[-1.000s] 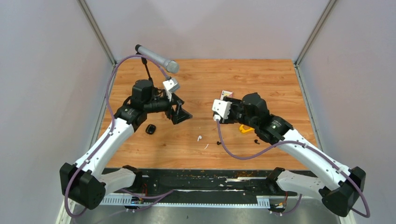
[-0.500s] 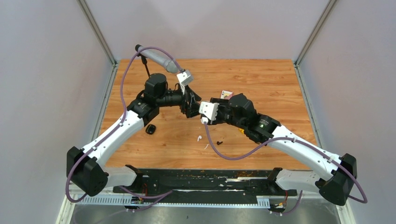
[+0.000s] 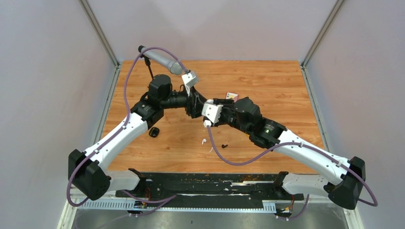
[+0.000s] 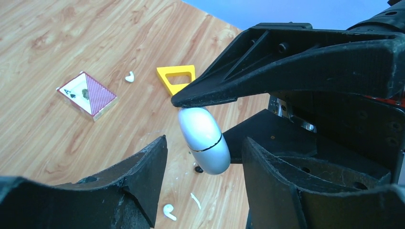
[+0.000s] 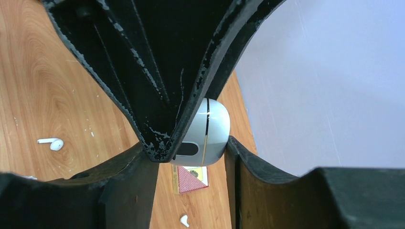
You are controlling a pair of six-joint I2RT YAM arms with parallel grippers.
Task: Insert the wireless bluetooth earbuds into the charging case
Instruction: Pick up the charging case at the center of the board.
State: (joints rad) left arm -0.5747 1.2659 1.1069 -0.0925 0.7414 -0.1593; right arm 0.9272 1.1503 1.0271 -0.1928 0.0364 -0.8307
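The white charging case (image 4: 204, 138), lid shut, hangs in mid-air above the table. My right gripper (image 5: 186, 145) is shut on it. My left gripper (image 4: 205, 143) faces it with the case between its fingers. Both left jaws stand open, a gap on each side of the case. From above, the two grippers meet at mid-table (image 3: 200, 107). A white earbud (image 3: 204, 141) and a black earbud (image 3: 224, 145) lie on the wood below. In the left wrist view one white earbud (image 4: 167, 212) lies near and another (image 4: 129, 76) lies by the card box.
A red card box (image 3: 231, 96) lies behind the grippers, and a yellow triangle (image 4: 176, 77) under the right arm. A small black object (image 3: 154, 132) sits by the left arm. A microphone on a stand (image 3: 160, 59) rises at the back left. A thin white sliver (image 3: 210, 150) lies beside the earbuds.
Both arms swung toward each other until the grippers met. The left jaws came around the case held by the right gripper and have been narrowing.
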